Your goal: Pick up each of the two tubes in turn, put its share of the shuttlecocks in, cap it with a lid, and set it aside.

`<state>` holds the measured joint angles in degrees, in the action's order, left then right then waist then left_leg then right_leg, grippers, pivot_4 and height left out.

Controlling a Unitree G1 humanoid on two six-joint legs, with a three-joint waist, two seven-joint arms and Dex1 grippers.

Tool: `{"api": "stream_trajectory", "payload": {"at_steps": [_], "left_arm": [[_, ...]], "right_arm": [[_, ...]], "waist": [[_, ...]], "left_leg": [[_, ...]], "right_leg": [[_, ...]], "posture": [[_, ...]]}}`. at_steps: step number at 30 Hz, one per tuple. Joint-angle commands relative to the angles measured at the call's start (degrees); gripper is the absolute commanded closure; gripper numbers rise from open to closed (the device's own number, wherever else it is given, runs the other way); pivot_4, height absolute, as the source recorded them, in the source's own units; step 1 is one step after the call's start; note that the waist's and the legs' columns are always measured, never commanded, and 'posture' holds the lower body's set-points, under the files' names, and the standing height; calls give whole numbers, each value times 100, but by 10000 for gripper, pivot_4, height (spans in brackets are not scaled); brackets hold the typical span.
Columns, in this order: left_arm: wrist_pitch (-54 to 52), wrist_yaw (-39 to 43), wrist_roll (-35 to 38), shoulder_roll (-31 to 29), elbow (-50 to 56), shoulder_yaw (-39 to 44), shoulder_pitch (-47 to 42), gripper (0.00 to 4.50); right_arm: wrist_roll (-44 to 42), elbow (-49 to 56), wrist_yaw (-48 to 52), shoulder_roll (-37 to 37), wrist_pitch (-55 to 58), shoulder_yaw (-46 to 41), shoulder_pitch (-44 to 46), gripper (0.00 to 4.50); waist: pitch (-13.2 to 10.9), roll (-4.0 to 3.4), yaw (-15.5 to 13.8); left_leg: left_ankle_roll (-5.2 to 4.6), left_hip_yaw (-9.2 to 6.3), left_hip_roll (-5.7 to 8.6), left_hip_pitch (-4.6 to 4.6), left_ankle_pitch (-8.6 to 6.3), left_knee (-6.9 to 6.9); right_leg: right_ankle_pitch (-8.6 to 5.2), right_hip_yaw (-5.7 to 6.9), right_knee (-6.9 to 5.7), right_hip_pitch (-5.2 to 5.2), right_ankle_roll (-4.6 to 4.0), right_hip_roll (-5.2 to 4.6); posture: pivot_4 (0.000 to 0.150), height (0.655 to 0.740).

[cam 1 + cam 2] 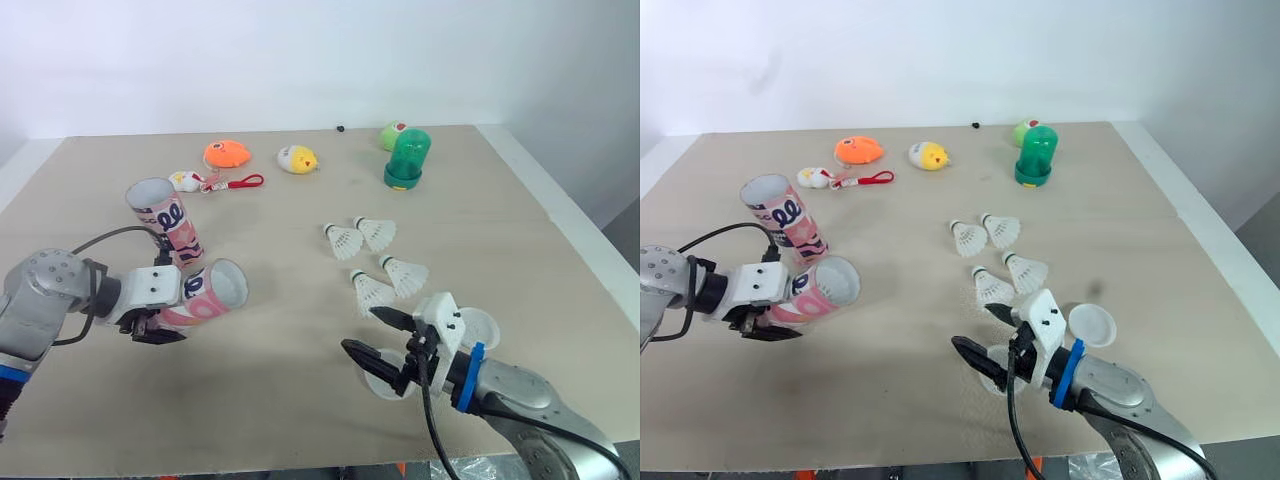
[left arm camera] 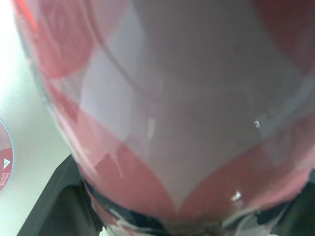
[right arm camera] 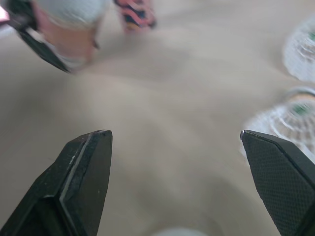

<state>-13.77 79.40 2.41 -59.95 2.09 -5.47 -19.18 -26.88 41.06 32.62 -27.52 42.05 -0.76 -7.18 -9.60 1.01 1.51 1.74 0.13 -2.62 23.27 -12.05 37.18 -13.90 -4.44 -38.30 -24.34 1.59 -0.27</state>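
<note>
My left gripper (image 1: pixel 158 322) is shut on a pink patterned tube (image 1: pixel 205 292), held near its base just above the table, with the open mouth facing right. Up close, that tube (image 2: pixel 172 108) sits between the left fingers. A second pink tube (image 1: pixel 163 218) stands upright just behind it. Several white shuttlecocks (image 1: pixel 373 262) lie in a cluster at centre right. My right gripper (image 1: pixel 378 335) is open and holds nothing, just in front of the nearest shuttlecock (image 1: pixel 372 293). One white lid (image 1: pixel 1092 325) lies beside the right wrist, and another lid (image 1: pixel 993 366) is partly hidden under that gripper.
At the back of the table stand a green dome-shaped object (image 1: pixel 408 158) and a green ball (image 1: pixel 392 133). An orange toy (image 1: pixel 227 153), a yellow toy (image 1: pixel 298 159) and a small white toy with a red strap (image 1: pixel 190 180) lie at the back left.
</note>
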Motion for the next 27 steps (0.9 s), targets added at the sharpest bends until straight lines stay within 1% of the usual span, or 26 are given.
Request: {"api": "stream_trajectory", "payload": {"at_steps": [1,4,7,12,20,21,22,23,24,25,27], "left_arm": [[37,44,-6,119,-94,-266,6,10930],[46,43,-6,111,-102,-253,14,10930],[34,39,10,90,-80,-212,58,10930],[-19,14,38,61,-3,-131,145,10930],[-86,-18,54,31,80,-52,207,10930],[-91,-21,57,30,87,-49,211,10930],[-97,-22,59,29,88,-48,209,10930],[-99,-25,58,31,85,-50,203,10930],[-98,-27,57,34,78,-53,195,10930],[-98,-30,55,37,72,-56,187,10930],[-94,-34,52,42,62,-62,173,10930]], "right_arm": [[175,-144,-295,93,-75,134,228,466],[252,-323,-479,204,-50,231,388,466],[413,-621,-678,354,-152,328,606,466],[633,-1074,-953,691,-292,462,954,466],[734,-1436,-1116,983,-462,467,1094,466],[738,-1471,-1129,1016,-481,454,1093,5529],[731,-1499,-1142,1049,-479,437,1095,7421],[734,-1523,-1147,1065,-488,432,1100,12572],[724,-1538,-1154,1082,-488,424,1105,15814],[712,-1548,-1158,1094,-491,418,1109,21771],[653,-1518,-1133,1104,-484,399,1109,31663]], "waist": [[1,-2,-6],[2,0,-9],[4,0,-19],[9,-13,-23],[10,-11,-20],[10,-11,-20],[10,-11,-20],[10,-11,-20],[10,-11,-20],[10,-11,-20],[10,-11,-20]], "left_leg": [[0,-1,0,1,0,-4],[0,5,11,4,0,-18],[-1,1,44,3,1,-44],[-3,-10,50,7,2,-66],[-3,-11,51,6,2,-66],[-3,-11,50,6,2,-66],[-3,-12,50,6,2,-66],[-4,-12,49,5,2,-66],[-4,-12,49,5,2,-66],[-4,-12,49,4,2,-66],[-4,-11,50,5,2,-66]], "right_leg": [[0,3,13,3,0,-2],[2,-9,18,5,7,-19],[-5,-26,21,10,26,-20],[-15,-28,19,22,29,-10],[-15,-30,19,25,30,-11],[-15,-29,19,25,30,-10],[-15,-29,19,25,30,-9],[-15,-29,19,25,30,-9],[-15,-29,19,26,30,-9],[-15,-29,19,25,30,-9],[-15,-29,19,26,30,-9]], "posture": [[1500,7400],[1500,7400],[1500,7400],[1500,7400],[1500,7400],[1500,7400],[1500,7400],[1500,7400],[1500,7400],[1500,7400],[1500,7400]]}}
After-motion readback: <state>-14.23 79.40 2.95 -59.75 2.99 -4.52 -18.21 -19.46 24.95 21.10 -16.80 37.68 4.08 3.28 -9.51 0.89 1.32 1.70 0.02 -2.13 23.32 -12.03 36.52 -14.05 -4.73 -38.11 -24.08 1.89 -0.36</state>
